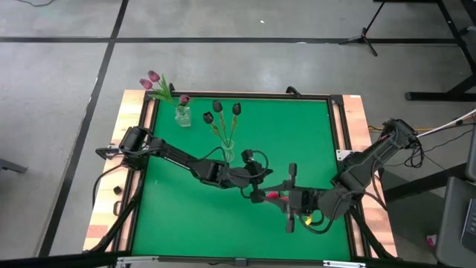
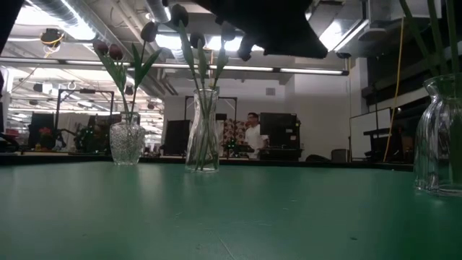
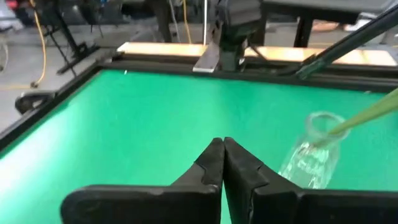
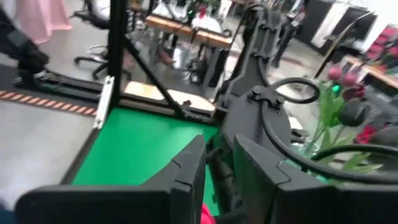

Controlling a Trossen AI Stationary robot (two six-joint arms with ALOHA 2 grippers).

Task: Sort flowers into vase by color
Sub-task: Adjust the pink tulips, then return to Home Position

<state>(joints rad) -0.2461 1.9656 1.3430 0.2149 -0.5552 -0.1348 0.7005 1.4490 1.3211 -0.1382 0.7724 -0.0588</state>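
We see both arms reaching inward, meeting near the middle of the green surface [image 1: 297, 141]. The left end effector [image 1: 258, 195] is clenched and empty. The right end effector [image 1: 277, 196] is partly open and empty. One glass vase [image 1: 182, 115] holds mauve tulips [image 1: 152, 79]; another vase [image 1: 227, 152] holds dark maroon tulips [image 1: 219, 106].
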